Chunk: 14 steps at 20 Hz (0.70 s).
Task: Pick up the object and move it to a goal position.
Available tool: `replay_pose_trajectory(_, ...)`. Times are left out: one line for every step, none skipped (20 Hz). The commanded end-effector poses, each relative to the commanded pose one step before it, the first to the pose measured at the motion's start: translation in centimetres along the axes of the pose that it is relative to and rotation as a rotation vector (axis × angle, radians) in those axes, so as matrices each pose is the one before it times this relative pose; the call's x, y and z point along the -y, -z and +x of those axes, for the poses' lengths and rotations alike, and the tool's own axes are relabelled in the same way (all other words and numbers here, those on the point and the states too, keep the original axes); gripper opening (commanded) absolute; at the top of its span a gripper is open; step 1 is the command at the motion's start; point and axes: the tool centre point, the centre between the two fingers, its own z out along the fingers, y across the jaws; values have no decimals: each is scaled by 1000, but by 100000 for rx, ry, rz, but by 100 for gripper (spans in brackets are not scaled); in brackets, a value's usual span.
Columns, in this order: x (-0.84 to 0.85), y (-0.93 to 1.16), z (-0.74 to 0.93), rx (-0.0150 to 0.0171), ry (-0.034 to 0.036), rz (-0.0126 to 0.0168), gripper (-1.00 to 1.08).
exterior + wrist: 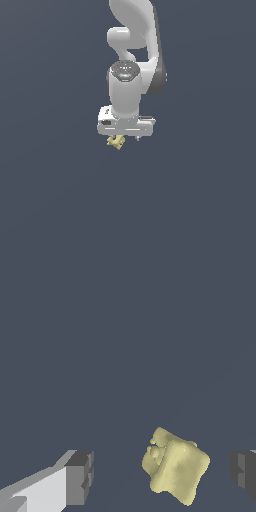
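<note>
The object (116, 142) is a tiny pale-yellow lumpy piece that shows just under the white gripper's (126, 138) hand in the exterior view, toward that view's left side of the hand. In the wrist view the object (175, 466) lies between the two dark finger pads (80, 476), nearer one pad than the other, with a gap on both sides. My gripper (162, 476) stands open around it, touching nothing. The fingers are mostly hidden behind the hand in the exterior view.
The white arm (135, 55) rises above the hand toward the exterior view's top. A flat dark grey-blue surface (50, 200) fills everything else.
</note>
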Motion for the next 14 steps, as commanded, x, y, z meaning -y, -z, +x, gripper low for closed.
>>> replay_pose_trajectory(-1, 0, 0, 0, 0, 0, 100)
replay_pose_trajectory(10, 29, -8, 0, 0, 0, 100)
replay_pose_trajectory(17, 46, -13, 64, -16, 21, 100)
replay_pose_trajectory(26, 73, -20, 110, -28, 37, 100)
replay_pose_trajectory(38, 108, -30, 143, -37, 46, 100)
replay_pose_trajectory(50, 145, -40, 170, -43, 51, 100)
replay_pose_trajectory(46, 137, -37, 172, -41, 47, 100)
replay_pose_trajectory(35, 104, -28, 131, -29, 33, 100)
replay_pose_trajectory(28, 86, -23, 66, -13, 15, 100)
replay_pose_trajectory(10, 28, -6, 67, -10, 15, 100)
replay_pose_trajectory(1, 11, -2, 0, 0, 0, 100)
replay_pose_trajectory(-13, -46, 13, 0, 0, 0, 100)
replay_pose_trajectory(-9, -5, -8, -58, -37, -8, 100)
replay_pose_trajectory(-20, -51, -27, 9, -181, 19, 100)
